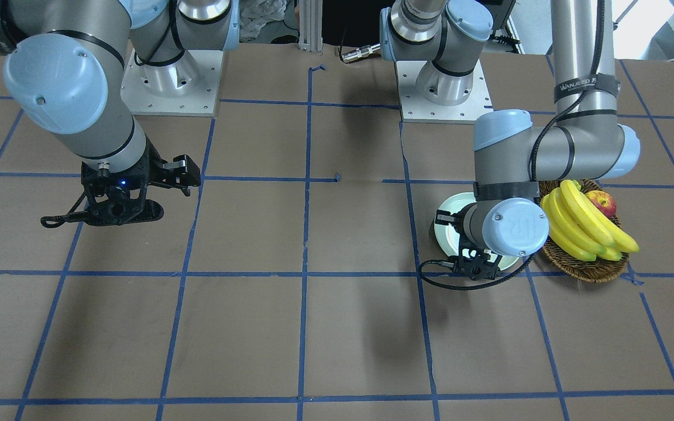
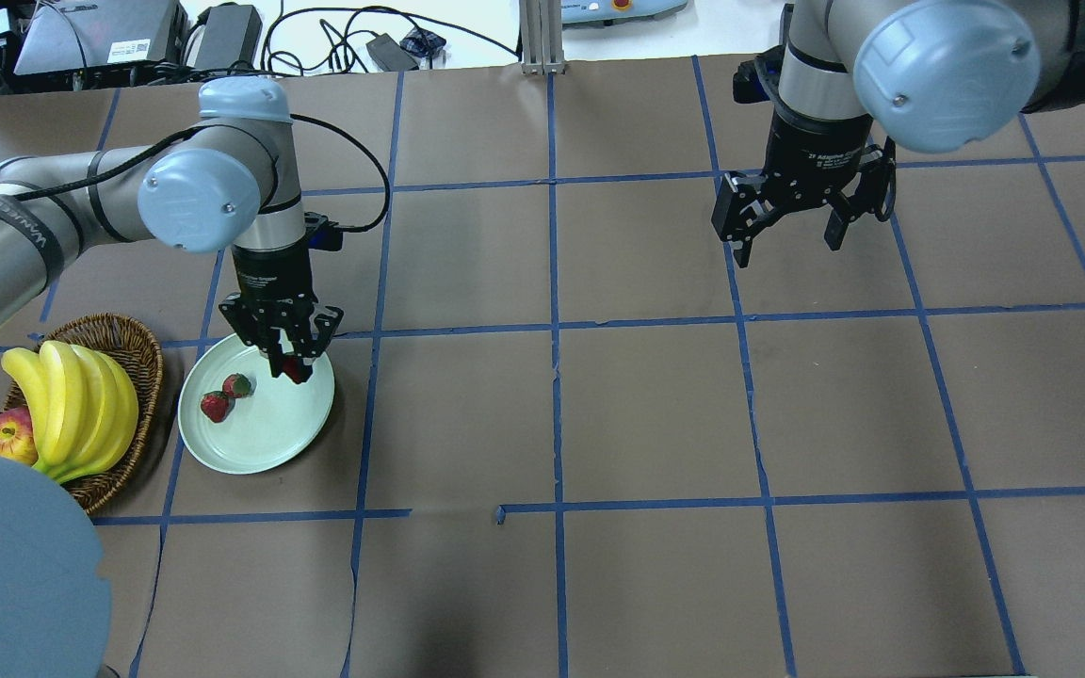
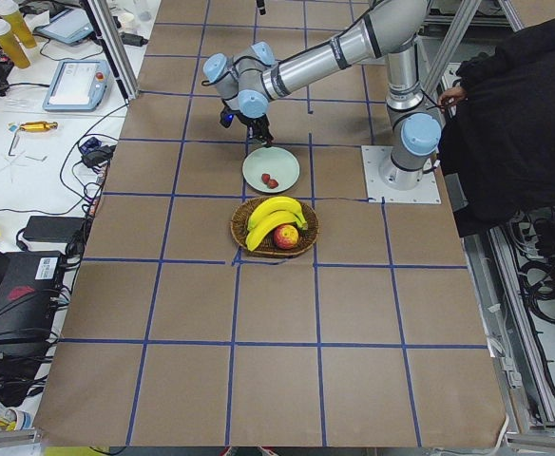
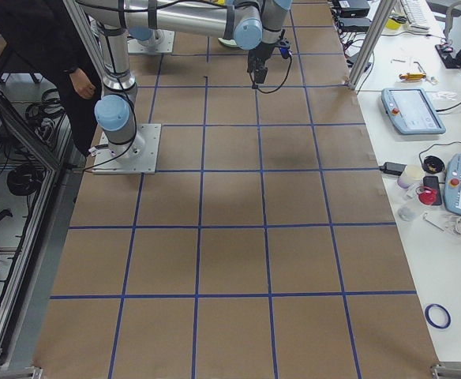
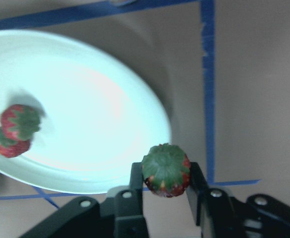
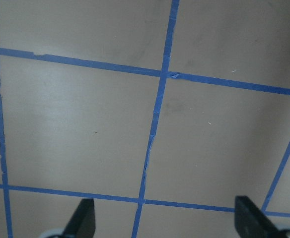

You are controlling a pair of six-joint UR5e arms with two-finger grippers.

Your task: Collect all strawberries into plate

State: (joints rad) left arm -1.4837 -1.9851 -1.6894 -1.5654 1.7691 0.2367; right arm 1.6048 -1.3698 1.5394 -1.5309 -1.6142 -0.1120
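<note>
My left gripper (image 2: 290,365) is shut on a red strawberry (image 5: 166,170) with a green top and holds it over the far right edge of the mint-green plate (image 2: 265,435). Two more strawberries (image 2: 225,396) lie together on the plate's left part; they also show in the left wrist view (image 5: 15,130). In the front view the left wrist hides most of the plate (image 1: 448,217). My right gripper (image 2: 785,229) is open and empty above bare table on the right; its fingertips (image 6: 84,218) frame only table.
A brown wicker basket (image 2: 140,350) with a bunch of bananas (image 2: 72,402) and an apple (image 2: 8,435) stands just left of the plate. Blue tape lines grid the brown table. A person in black (image 3: 515,114) stands behind the robot bases.
</note>
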